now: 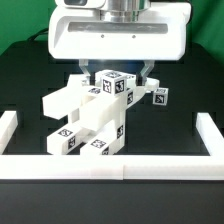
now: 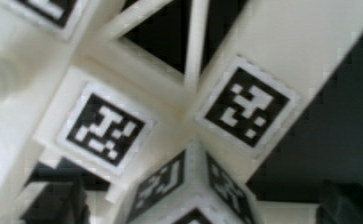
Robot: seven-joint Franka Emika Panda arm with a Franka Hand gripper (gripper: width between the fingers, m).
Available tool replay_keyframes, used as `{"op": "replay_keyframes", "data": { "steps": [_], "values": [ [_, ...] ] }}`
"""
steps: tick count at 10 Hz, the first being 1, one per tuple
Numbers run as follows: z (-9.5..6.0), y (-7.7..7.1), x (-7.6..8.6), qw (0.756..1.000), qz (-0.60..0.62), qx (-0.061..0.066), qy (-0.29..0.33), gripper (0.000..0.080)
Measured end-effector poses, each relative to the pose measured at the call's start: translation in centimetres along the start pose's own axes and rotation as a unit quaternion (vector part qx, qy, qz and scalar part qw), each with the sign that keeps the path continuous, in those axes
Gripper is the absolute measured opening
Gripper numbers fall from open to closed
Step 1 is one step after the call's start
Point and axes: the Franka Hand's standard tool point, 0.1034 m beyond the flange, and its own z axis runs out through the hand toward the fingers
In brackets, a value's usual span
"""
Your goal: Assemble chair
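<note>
Counting first: you have one chair [image 1: 95, 120], a single cluster of matte white bars and blocks leaning together at the middle of the black tabletop [image 1: 30, 90]. It stands inside one low white border wall [image 1: 60, 166] that runs along three sides. One small tagged block [image 1: 160, 97] sits just beside the cluster on the exterior view's right; these views do not show whether it is joined to the rest. You have one arm and one pincer [image 1: 118, 76]. The pincer hangs directly over the cluster's topmost block [image 1: 114, 84], its two jaws spread wide, one at each side of that block. Nothing is clamped; whether either jaw brushes the block cannot be told. Your wrist view is filled by white chair parts at close range: two square tags [image 2: 103, 128] face the camera whole, others show only in part.
</note>
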Motion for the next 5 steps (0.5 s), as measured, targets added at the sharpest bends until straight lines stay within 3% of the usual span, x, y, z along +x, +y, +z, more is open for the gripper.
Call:
{"op": "replay_keyframes", "data": {
  "steps": [5],
  "values": [
    [0.03,0.49,0.23,0.985,-0.173,-0.006,0.01,0.0649]
  ]
}}
